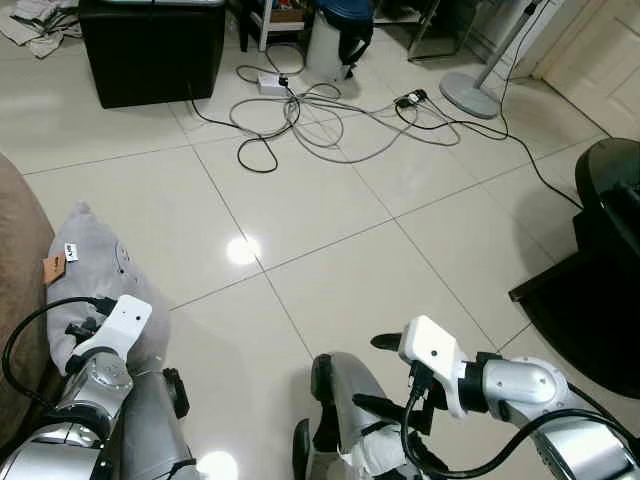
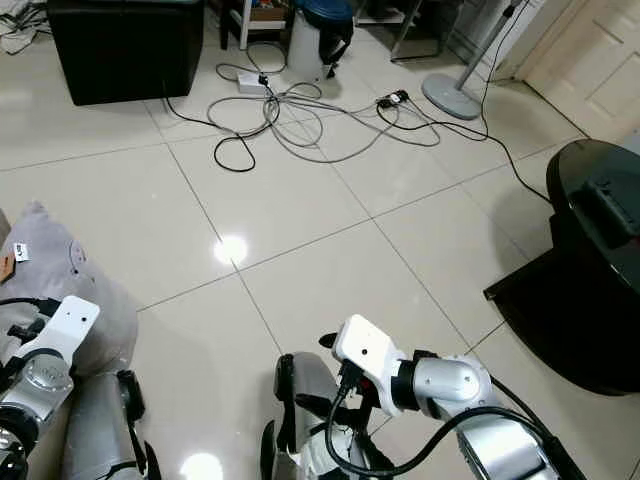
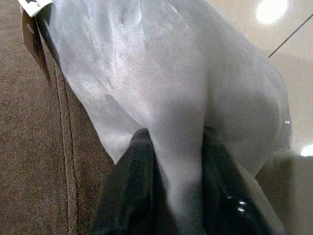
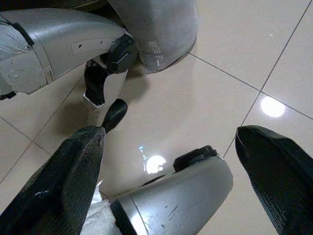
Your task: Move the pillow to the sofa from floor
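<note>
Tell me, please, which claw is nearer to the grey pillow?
The left. The left claw is shut on a fold of the grey pillow beside the brown sofa. The right claw hangs open over the floor tiles, apart from the pillow.

- The grey pillow (image 1: 105, 285) is partly covered at its lower end by the left arm, and the left pincer's (image 3: 178, 166) fingers cut off by the wrist view's edge.
- The brown sofa (image 1: 18, 300) (at nine o'clock) runs out of frame.
- The pillow's tag (image 1: 71, 252) print is too small to read.
</note>
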`<state>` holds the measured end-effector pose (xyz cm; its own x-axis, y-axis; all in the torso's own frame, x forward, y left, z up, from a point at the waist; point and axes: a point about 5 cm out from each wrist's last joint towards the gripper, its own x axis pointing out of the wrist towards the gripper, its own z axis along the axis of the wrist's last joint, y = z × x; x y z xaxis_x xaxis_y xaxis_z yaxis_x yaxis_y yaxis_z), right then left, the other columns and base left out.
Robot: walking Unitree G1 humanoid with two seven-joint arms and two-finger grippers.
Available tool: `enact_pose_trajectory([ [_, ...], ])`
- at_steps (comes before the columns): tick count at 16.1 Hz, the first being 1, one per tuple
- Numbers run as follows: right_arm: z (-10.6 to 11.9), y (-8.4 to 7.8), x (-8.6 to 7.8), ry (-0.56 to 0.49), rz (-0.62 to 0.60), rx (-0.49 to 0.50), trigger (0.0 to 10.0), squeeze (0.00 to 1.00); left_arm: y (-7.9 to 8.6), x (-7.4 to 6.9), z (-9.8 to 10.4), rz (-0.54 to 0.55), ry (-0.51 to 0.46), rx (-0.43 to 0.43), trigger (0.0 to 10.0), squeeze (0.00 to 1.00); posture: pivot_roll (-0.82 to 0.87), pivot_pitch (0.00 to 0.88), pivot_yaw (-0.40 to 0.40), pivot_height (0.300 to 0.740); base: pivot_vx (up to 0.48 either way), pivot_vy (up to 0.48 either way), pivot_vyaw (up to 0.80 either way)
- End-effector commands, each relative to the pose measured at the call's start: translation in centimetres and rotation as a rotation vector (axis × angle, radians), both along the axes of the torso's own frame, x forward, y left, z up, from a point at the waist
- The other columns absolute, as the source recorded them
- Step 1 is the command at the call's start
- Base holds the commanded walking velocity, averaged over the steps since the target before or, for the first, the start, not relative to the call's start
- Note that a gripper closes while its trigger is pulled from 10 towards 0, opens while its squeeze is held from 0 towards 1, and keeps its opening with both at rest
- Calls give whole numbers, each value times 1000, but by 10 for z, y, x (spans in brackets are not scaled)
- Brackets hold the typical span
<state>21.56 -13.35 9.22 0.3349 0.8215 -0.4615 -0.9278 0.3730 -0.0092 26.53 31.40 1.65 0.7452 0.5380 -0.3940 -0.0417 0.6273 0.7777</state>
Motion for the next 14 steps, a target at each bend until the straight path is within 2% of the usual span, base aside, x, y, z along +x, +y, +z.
enact_pose_trajectory([
  [1, 0, -3, 0, 10, 5, -11, 10000, 0, -5, -6, -9, 1, 27, -23, 0, 0, -194, 139, -303, 572, 0, 0, 0],
  [7, 7, 1, 15, -28, 16, -6, 10000, 0, -8, -2, -7, 4, 20, -37, 0, 0, -189, 92, -290, 572, 0, 0, 0],
  [14, 9, 2, 39, -62, 34, -25, 10000, 0, -22, 9, -6, -29, 14, -84, 0, 0, -153, 0, -273, 572, 0, 0, 0],
])
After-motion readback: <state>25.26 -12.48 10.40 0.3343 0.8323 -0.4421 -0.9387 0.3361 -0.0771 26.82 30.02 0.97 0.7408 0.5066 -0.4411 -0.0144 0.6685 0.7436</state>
